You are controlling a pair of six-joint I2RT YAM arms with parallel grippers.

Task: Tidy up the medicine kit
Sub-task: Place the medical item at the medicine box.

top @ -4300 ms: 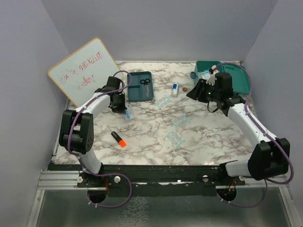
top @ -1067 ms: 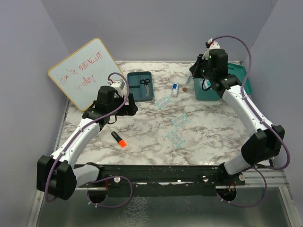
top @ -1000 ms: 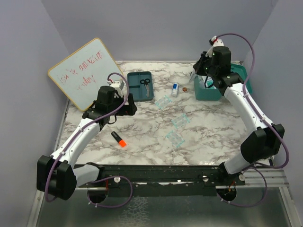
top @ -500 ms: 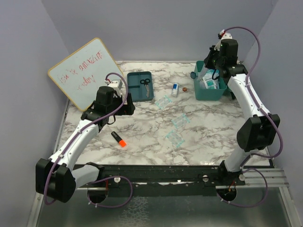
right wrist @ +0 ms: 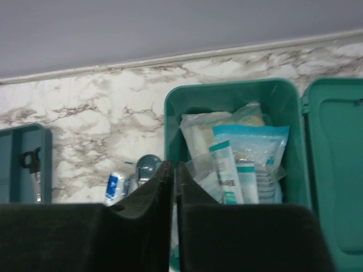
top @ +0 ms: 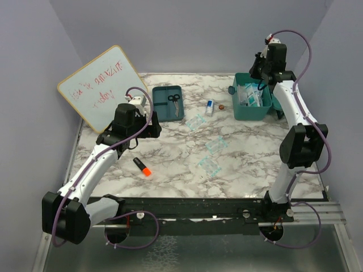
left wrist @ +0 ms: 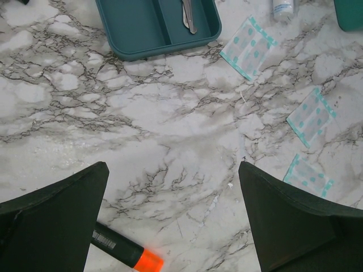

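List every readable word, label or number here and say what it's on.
"ORGANIZE" (likely): red handwriting on the whiteboard; its other words are too blurred.
Print on the packets in the medicine kit: too small to read.
Blue label on the small bottle: unreadable.
Label on the marker: unreadable.

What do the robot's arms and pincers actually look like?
The left arm and right arm are slim white tubes joined by chunky black joints, and a thin purple cable loops along each. The left gripper and right gripper each end in two dark, matte, wedge-shaped fingers. No markings are legible.
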